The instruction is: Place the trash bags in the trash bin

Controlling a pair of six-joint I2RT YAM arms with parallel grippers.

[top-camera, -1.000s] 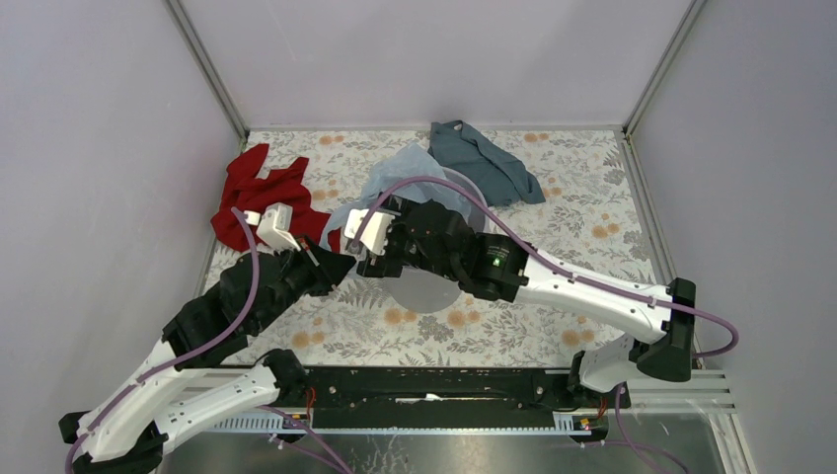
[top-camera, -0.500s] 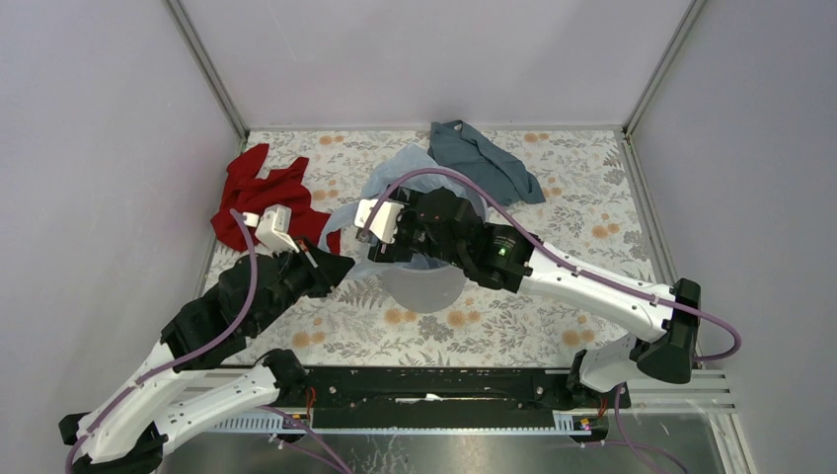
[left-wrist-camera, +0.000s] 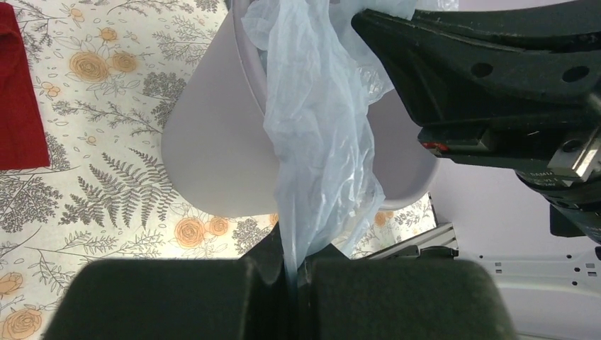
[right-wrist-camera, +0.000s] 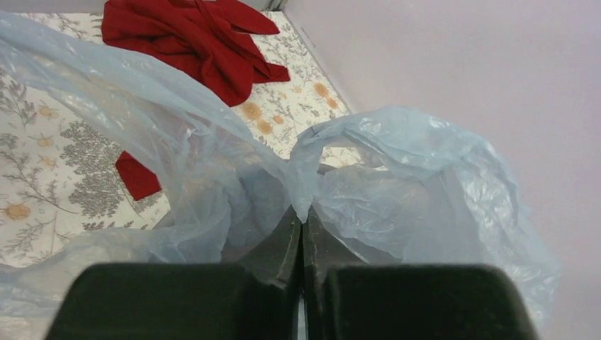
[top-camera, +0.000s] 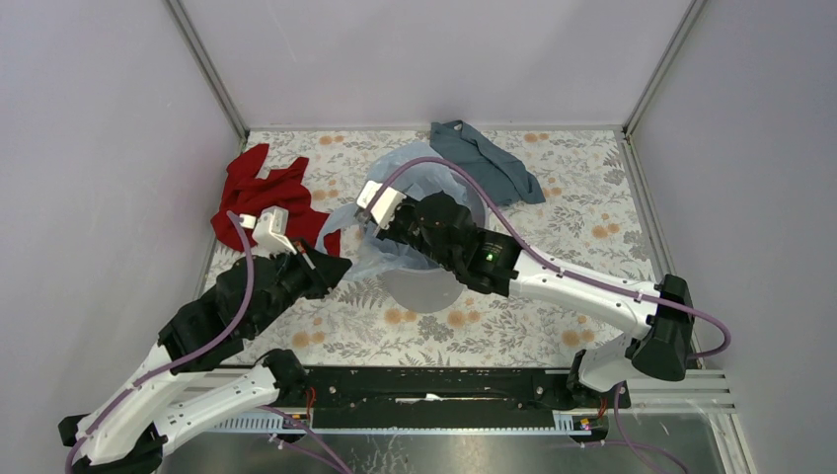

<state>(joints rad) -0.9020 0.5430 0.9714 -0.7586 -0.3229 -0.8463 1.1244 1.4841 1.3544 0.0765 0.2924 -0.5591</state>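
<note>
Right end effector (right-wrist-camera: 301, 230) advanced | apparently 1 bag (left-wrist-camera: 319, 142) | 1 bin (left-wrist-camera: 212, 156)

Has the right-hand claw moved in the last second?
Yes. In the top view the right gripper, pinching the trash bag, has moved toward the back wall, closer to the teal-grey cloth.

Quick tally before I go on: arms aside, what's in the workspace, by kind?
trash bag: 1
trash bin: 1
cloths: 2 (red cloth, teal-grey cloth)
Total: 4
</note>
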